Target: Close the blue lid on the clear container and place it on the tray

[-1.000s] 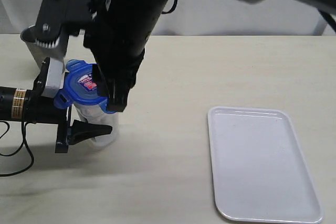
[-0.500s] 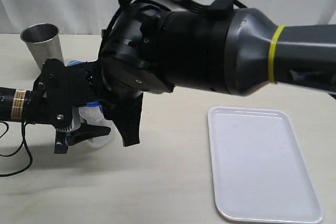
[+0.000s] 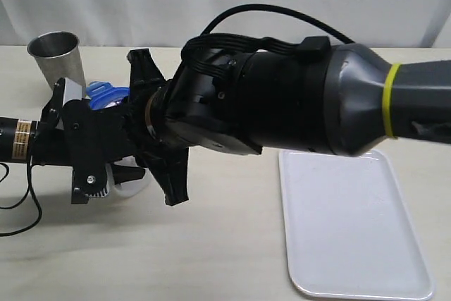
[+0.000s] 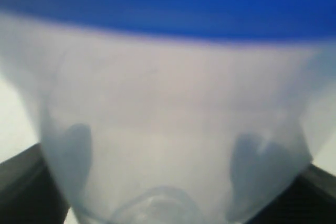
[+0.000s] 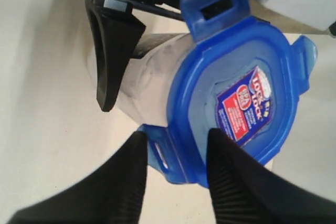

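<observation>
At the left side of the table (image 3: 232, 259), near the metal cup (image 3: 58, 58), the clear container (image 5: 139, 85) is clasped by the left gripper (image 4: 165, 156). Its jaws are closed on the translucent wall below the rim, and the pads are seen as dark shadows through the plastic. The blue lid (image 5: 236, 103) is seated on the container's mouth. Its flaps appear to be splayed outward, so the snapping-down is judged not yet done.

The right gripper (image 5: 177, 135) is set directly at the lid's edge, with the jaws partly apart and astride one flap. Whether the flap is actually pinched cannot be told.

The container is judged light and apparently empty, with smooth walls that may slip or flex under a hard squeeze. It is best taken on two opposite sides, just under the lid. The lid looks stiff, with hinged flaps that are best pushed at their outer ends.

The tray (image 3: 352, 230) lies well apart on the right.
</observation>
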Tool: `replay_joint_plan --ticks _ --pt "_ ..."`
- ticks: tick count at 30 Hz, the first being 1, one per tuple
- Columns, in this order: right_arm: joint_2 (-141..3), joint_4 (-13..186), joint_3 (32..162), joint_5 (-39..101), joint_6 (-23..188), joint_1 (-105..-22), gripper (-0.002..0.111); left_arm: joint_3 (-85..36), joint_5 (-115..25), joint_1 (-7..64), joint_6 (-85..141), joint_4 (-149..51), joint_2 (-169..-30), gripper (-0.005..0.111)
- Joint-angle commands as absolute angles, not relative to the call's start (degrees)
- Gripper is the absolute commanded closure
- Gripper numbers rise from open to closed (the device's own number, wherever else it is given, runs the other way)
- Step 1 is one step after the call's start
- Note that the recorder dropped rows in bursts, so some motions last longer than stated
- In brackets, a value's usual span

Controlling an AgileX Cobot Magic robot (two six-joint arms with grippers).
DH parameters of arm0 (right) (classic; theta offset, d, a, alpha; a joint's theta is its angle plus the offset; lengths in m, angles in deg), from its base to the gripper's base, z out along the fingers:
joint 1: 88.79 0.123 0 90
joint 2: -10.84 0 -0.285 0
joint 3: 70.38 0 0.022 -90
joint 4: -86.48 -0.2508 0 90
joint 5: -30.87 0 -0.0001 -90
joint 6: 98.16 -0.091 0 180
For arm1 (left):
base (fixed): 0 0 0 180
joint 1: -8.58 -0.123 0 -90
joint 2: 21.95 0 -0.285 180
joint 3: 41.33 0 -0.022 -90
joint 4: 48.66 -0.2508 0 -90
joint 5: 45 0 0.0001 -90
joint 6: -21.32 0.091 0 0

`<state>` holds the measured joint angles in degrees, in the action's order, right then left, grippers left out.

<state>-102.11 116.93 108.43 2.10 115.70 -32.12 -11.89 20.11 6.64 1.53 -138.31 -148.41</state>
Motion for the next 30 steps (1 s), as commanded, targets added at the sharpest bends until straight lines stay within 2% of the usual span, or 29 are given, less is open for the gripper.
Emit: replay_joint_plan --ticks 1,8,13,17,21,24,30 --pt "-105.2 118.4 107.2 4.1 111.8 -32.0 0.076 -12.3 25.0 7.3 1.5 -137.9 -148.0 0.107" --pt "-107.7 121.9 107.2 5.7 108.5 -32.0 0.076 -12.3 25.0 7.3 1.4 -137.9 -148.0 0.107" --pt "-108.3 135.9 107.2 7.6 93.7 -32.0 0.078 -12.3 25.0 7.3 1.4 -138.0 -148.0 0.107" --pt "-108.5 136.6 107.2 8.5 92.5 -32.0 0.079 -12.3 25.0 7.3 1.4 -138.0 -148.0 0.107" --pt "-105.4 131.2 107.2 9.0 88.1 -33.3 0.078 -12.3 25.0 7.3 1.4 -136.0 -148.0 0.107" --pt "-101.9 121.7 107.2 12.1 88.7 -37.4 0.070 -12.3 25.0 7.3 1.4 -135.7 -148.0 0.107" --pt "-99.5 116.9 107.6 12.9 88.7 -40.0 0.068 -12.3 25.0 7.3 1.4 -135.0 -148.0 0.107"
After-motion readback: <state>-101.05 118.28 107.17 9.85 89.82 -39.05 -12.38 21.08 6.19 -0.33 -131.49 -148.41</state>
